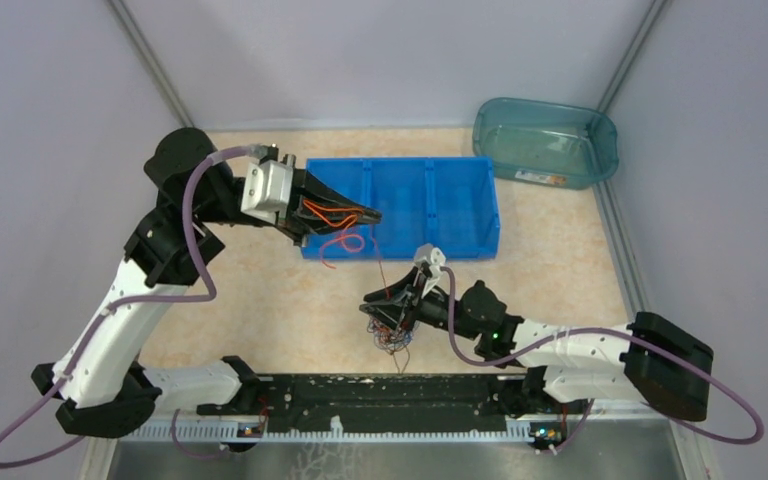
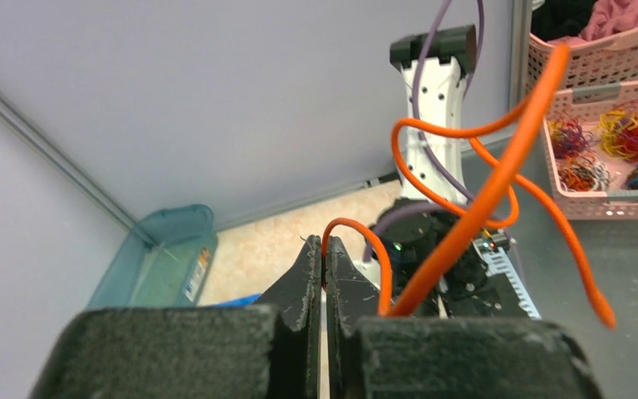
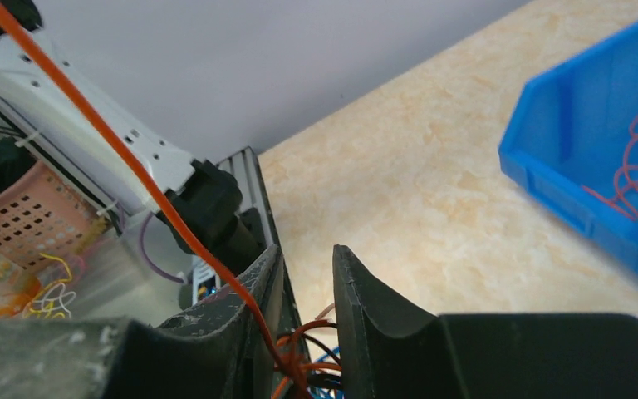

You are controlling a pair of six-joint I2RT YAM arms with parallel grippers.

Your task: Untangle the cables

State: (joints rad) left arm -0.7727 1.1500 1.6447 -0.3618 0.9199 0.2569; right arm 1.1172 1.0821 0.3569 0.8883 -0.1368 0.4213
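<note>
From above, the left gripper (image 1: pixel 365 213) hangs over the left compartment of a blue bin (image 1: pixel 450 190), which sits mid-table toward the far edge. It is clenched on an orange wire (image 1: pixel 325 212) that loops back along its fingers. A red wire (image 1: pixel 345 243) curls over the bin's front wall just below. A teal tub (image 1: pixel 545 140) stands in the far right corner of the table (image 1: pixel 260 300). The tangle (image 1: pixel 390 335) (orange, blue and black strands) hangs above the table near the near edge, about midway along it. The right gripper (image 1: pixel 400 310) points sideways just above the tangle. One thin strand runs up from the tangle toward the left gripper.

The left wrist view shows the two fingers pressed together, with the orange wire (image 2: pixel 482 199) coming out of the seam and arching off in big loops to the right. Behind it are the tub (image 2: pixel 162 258), the right arm (image 2: pixel 432 91) and a pink basket (image 2: pixel 606 174) of coloured wires off the table.

In the right wrist view the right gripper (image 3: pixel 306 253) has its fingers parted, with bare tabletop showing between the tips. Strands of the tangle (image 3: pixel 311 370) sit low in the gap (nothing is visibly pinched). An orange strand climbs taut along the left finger to the top left corner. The bin's corner is at the right, with the red wire (image 3: pixel 631 158) inside it.
</note>
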